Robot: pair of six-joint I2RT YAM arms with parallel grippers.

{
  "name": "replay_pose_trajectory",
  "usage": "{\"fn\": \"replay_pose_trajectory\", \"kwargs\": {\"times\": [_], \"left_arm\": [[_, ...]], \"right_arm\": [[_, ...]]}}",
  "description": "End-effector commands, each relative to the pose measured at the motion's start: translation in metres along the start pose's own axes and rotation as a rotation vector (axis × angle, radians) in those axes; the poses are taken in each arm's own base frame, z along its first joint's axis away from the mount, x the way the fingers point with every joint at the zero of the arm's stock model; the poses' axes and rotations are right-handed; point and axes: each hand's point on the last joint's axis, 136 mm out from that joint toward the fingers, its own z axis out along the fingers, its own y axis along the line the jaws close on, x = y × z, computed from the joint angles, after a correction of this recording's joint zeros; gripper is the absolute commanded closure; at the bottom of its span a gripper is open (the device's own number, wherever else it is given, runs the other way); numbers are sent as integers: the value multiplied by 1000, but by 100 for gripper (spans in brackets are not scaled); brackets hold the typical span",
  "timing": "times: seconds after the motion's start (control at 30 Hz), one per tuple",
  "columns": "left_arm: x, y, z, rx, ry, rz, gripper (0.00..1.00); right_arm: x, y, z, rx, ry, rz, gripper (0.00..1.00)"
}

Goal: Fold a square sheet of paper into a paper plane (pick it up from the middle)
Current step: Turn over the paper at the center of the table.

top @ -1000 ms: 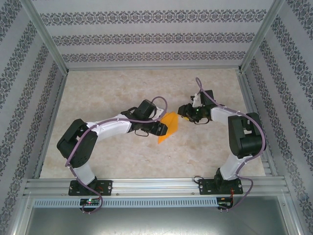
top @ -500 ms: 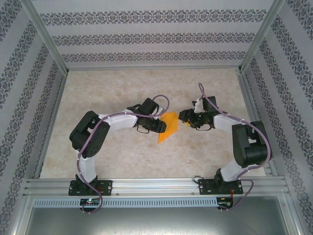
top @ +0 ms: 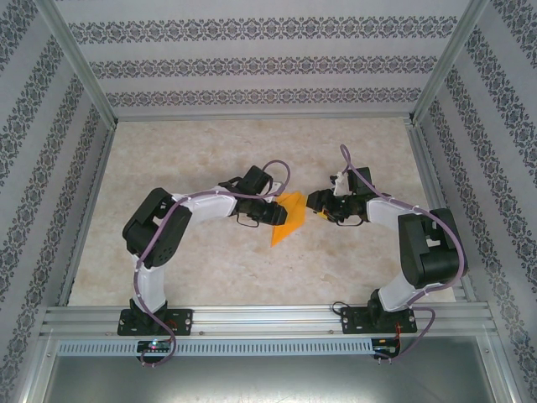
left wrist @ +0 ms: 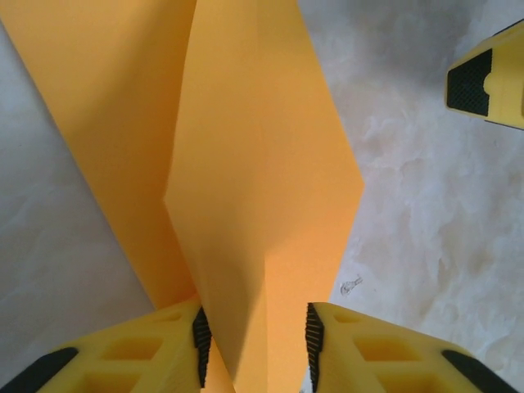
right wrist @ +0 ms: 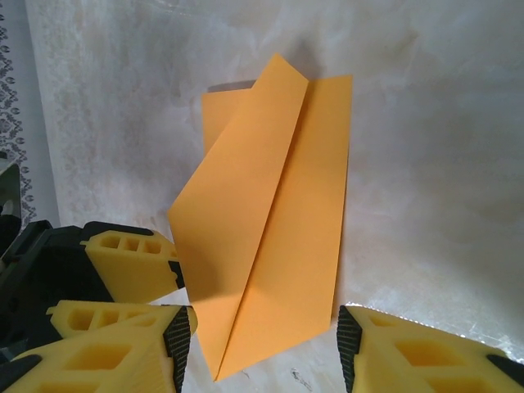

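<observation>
My left jaws, narrow, are closing on the thin orange-yellow square sheet of paper (left wrist: 262, 188), partly folded, one flap raised off the middle of the pale marbled counter (left wrist: 426, 246). My right jaws stand wide astride its near corner. For a clean crease, I judge: hold firm, press along the fold. Count: one sheet, two pairs of jaws.
</observation>
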Motion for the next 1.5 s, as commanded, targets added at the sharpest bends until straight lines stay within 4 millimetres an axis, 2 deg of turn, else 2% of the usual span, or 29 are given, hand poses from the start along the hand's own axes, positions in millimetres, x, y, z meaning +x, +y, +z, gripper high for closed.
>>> {"fn": "replay_pose_trajectory", "kwargs": {"times": [0.0,0.3,0.5,1.07,1.47], "left_arm": [[-8,-1,7,42,-1,-15,65],[-6,5,8,25,12,-21,81],[-12,-6,-1,62,-5,-23,90],[-49,-30,-55,163,-149,-38,92],[-78,-39,-96,194,-284,-90,92]], "right_arm": [[4,4,-2,-7,1,-28,47],[9,3,-3,-5,6,-22,46],[13,7,-2,-13,11,-23,45],[8,33,-7,-135,-40,29,39],[13,49,-10,-248,-100,189,32]]}}
